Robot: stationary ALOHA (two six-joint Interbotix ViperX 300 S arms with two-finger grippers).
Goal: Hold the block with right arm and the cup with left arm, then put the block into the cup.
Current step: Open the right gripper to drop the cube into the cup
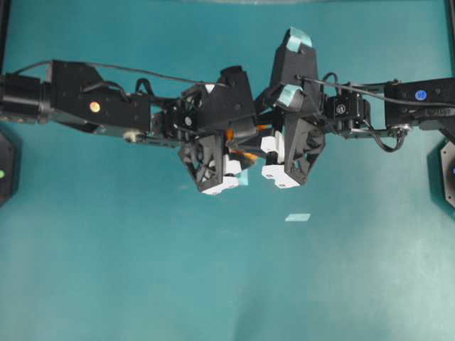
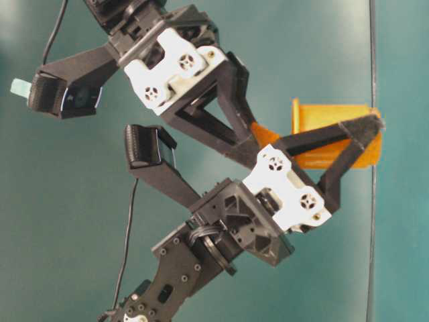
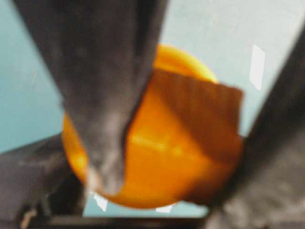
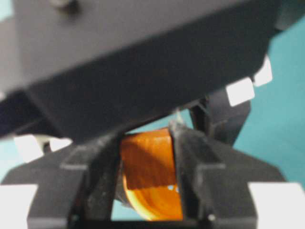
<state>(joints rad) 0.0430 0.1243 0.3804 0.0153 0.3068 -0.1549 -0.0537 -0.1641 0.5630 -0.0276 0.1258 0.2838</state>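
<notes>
Both arms are met over the middle of the teal counter [image 1: 106, 270], and the cup [image 2: 333, 127] is seen lifted clear of it. In the table-level view the cup is clasped between the two black fingers of the left claw [image 2: 365, 144], one finger laid across its side and the other behind it, so that claw is clenched on the cup. The cup is upright there, its rim toward the other arm.

The right claw [image 2: 258, 144] is brought in from above, its pointed fingertips held above the cup's mouth. It is clenched on the block. In the left wrist view the block is seen as a darker orange-brown shape against the cup's bright inside, just beside a black finger [image 3: 102, 95].

From overhead, only slivers of orange are glimpsed between the two wrists. A small pale patch [image 1: 298, 217] is seen on the counter nearby.
</notes>
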